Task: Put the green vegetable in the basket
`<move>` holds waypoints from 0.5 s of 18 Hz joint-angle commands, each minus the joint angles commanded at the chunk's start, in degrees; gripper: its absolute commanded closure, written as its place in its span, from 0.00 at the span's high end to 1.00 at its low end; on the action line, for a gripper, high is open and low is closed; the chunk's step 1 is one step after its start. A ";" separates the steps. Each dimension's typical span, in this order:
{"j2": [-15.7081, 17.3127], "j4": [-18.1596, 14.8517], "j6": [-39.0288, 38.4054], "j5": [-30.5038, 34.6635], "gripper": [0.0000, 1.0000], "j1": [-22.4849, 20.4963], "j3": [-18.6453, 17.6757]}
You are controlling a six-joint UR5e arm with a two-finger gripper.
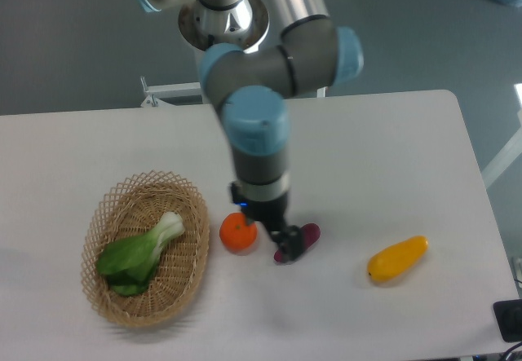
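**Bok choy lies in the basket; end effector well above the purple vegetable**

The end effector (pixel 285 243) hangs at the bottom of the arm's vertical wrist, well above the worktop (pixel 383 173), its dark fingers overlapping the purple vegetable (pixel 306 236). From this view the fingers merge with that vegetable's dark skin, but they stand wide open and are not gripping it. Only the ends of the purple vegetable show clearly; its middle is covered by the end effector.

Just left of the end effector sits the orange (pixel 237 233), close beside the wrist housing and partly overlapped by it at its upper right. It rests near the right rim of the basket, with a little gap between the two.

The basket (pixel 192 214) lies on the left part of the worktop, its long axis tilted slightly. The green vegetable (pixel 140 254) lies inside it, leaves toward the lower left and the pale stem base pointing up and to the right, toward the basket's rim.

Well apart on the right, the yellow vegetable (pixel 397 258) lies on the worktop at a slant, its right end higher in the picture.
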State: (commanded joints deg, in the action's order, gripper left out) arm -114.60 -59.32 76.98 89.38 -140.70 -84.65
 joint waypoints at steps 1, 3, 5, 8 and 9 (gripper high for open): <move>-0.70 -0.87 1.67 0.00 1.00 -1.49 0.97; -2.37 -3.24 4.40 0.09 1.00 -3.34 3.69; -3.34 -5.88 6.51 0.09 1.00 -5.89 5.89; -4.31 -7.38 10.73 1.48 1.00 -8.96 6.95; -5.10 -7.47 11.78 2.02 1.00 -9.67 7.82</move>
State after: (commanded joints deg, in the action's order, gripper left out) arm -119.70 -66.80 88.76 91.40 -150.37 -76.83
